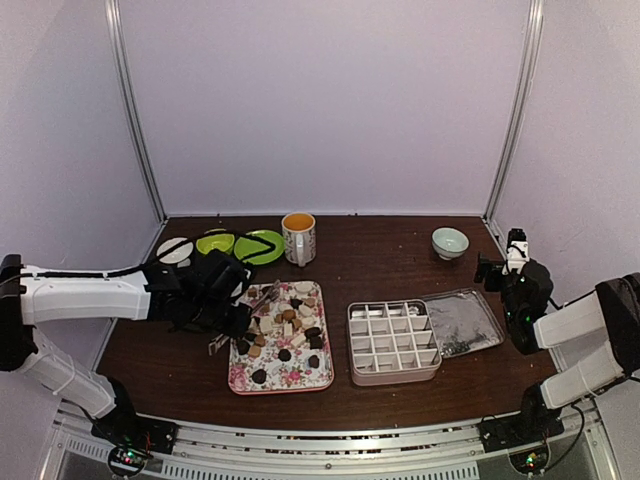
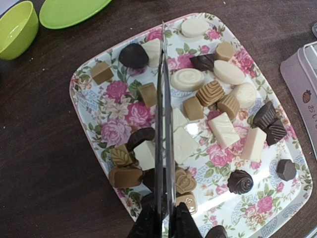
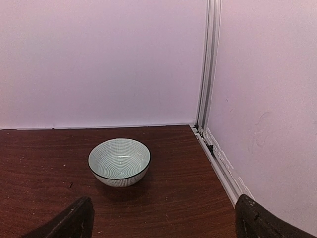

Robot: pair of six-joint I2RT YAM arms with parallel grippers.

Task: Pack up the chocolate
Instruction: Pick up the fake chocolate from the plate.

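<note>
Several pieces of chocolate point(image 2: 210, 93), dark, tan and white, lie scattered on a floral tray point(image 2: 81, 84) left of centre point(image 1: 240, 385). My left gripper point(image 2: 166, 224) is shut on the handle end of metal tongs point(image 2: 163, 124). The tongs' two arms lie almost together and reach out over the tray's middle, with no piece between their tips. In the top view the left gripper point(image 1: 232, 300) hangs over the tray's left edge. A divided plastic box point(image 1: 392, 340) stands right of the tray. My right gripper point(image 3: 166, 223) is open and holds nothing, off at the table's right edge point(image 1: 508, 265).
The box's lid point(image 1: 465, 322) lies to its right. A patterned bowl point(image 3: 119, 161) sits at the back right, in front of the right gripper. A mug point(image 1: 298, 237), green plate point(image 2: 69, 11), green bowl point(image 2: 17, 27) and white bowl point(image 1: 174, 250) stand behind the tray.
</note>
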